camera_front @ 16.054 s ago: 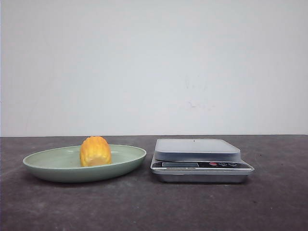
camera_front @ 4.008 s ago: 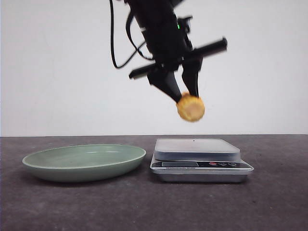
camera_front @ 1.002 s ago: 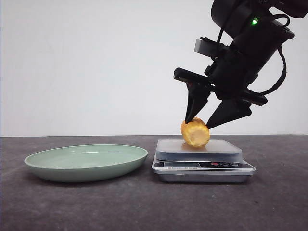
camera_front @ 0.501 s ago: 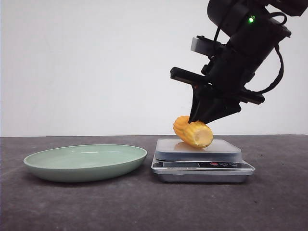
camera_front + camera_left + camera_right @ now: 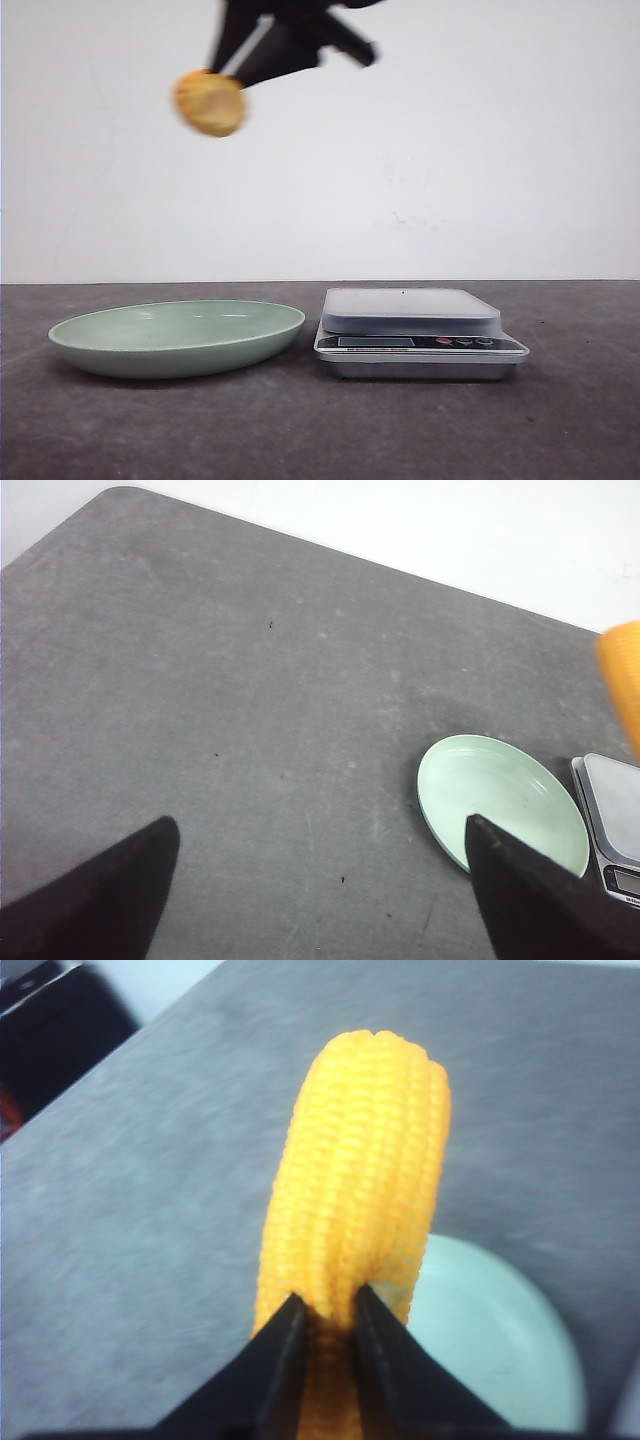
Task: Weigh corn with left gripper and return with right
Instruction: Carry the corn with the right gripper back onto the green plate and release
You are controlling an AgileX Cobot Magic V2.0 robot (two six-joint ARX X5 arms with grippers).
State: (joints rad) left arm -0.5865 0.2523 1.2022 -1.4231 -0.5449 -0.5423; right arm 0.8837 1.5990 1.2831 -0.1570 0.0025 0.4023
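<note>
Bench point(image 5: 320, 430): dark grey; plate point(image 5: 178, 338) and scale point(image 5: 420, 332) are set side by side.
Corn point(image 5: 210, 103): held high above the plate.
Right gripper point(image 5: 325, 1320): jaws clamped on corn.
Left gripper point(image 5: 320, 880): jaws spread wide, nothing held.

From my front camera the corn point(image 5: 210, 103) is smeared by motion, and the right gripper point(image 5: 262, 62) holding it runs off the top edge, a dark blur. In my left wrist camera the corn point(image 5: 624, 676) and the scale point(image 5: 615, 815) are cut by the frame edge.
</note>
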